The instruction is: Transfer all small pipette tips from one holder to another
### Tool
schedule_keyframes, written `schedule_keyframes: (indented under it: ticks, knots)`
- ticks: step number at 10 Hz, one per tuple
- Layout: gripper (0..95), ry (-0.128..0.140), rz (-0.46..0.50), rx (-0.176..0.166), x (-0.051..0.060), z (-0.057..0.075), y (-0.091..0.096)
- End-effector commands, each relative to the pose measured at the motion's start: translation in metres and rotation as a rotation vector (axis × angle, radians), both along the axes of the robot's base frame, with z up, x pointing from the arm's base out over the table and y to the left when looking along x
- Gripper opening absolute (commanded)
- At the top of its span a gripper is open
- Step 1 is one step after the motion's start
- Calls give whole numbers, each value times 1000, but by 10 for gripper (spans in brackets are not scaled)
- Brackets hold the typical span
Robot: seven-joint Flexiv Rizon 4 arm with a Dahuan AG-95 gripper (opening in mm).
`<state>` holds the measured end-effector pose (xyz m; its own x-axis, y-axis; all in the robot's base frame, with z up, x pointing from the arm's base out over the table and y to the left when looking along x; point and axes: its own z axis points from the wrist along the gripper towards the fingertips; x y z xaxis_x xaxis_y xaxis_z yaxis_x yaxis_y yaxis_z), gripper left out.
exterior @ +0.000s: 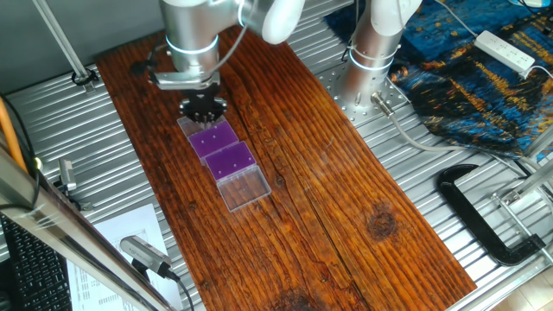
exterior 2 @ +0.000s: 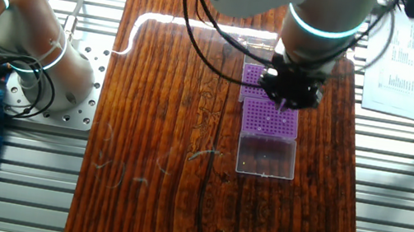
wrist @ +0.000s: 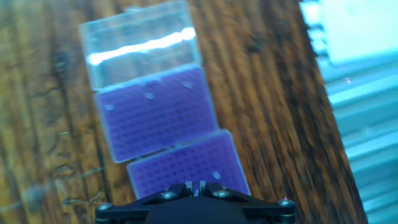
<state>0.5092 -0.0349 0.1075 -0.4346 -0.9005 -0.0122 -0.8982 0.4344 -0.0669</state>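
Planks of the wooden table (exterior: 346,199) lay bare toward three o'clock. Two purple holders (wrist: 158,112) sat touching, clear lid (wrist: 140,40) at twelve. I counted four pale pipette tips (wrist: 148,95). My gripper (exterior 2: 290,92) hovered over them; its opening I couldn't tell.

Silver-grey cylindrical arm (exterior: 192,34) with glossy white joint covers, glowing pale ring band, black cables, black gripper (exterior: 203,108) with silver screws.
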Motion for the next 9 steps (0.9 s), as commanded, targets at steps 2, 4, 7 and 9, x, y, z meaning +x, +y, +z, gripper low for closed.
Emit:
schedule_keyframes:
  ticks: [2, 4, 7, 9]
  knots:
    - [0, -30, -178, 16, 4, -9, -16]
    - [0, -38, -231, 30, 5, -14, -16]
    - [0, -35, -278, 57, 5, -16, -16]
    - [0, -34, -290, 69, 8, -18, -15]
